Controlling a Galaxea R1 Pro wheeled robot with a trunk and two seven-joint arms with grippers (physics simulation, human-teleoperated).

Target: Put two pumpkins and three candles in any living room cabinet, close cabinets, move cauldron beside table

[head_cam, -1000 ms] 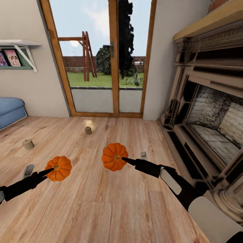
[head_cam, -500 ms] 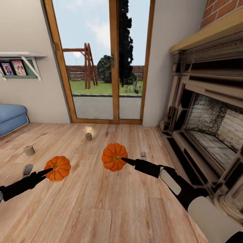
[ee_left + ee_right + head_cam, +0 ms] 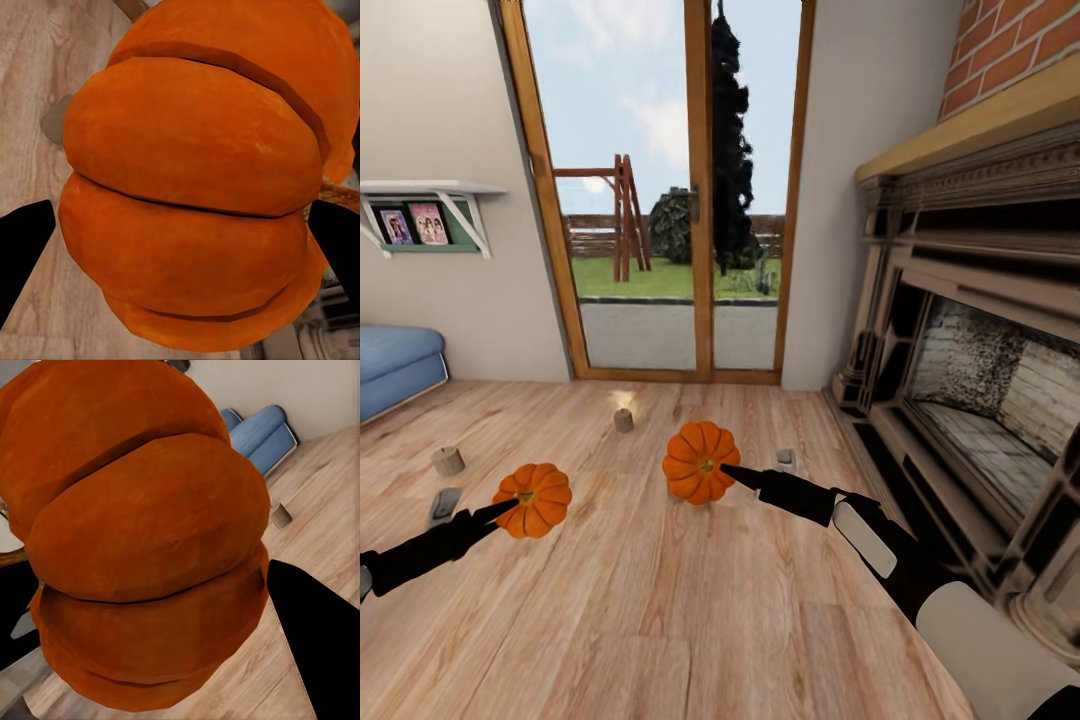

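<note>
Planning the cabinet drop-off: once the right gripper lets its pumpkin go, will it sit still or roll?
The pumpkin looks round and ribbed, so it may roll a little. Its flattened shape suggests it would settle quickly. It seems rigid, keeping its form between the right gripper fingers.

The fireplace [image 3: 970,330] and blue sofa [image 3: 395,365] (both partly) run off the frame's edges.

Two pumpkins [image 3: 533,499] [image 3: 701,463] side by side, two candles [image 3: 448,461] [image 3: 623,420] on floor [image 3: 660,620] behind, fireplace [image 3: 980,400] right

Orange pumpkin [image 3: 195,202] between black gripper [image 3: 180,247] fingertips [image 3: 22,247], above wooden floor [image 3: 37,90]
</note>
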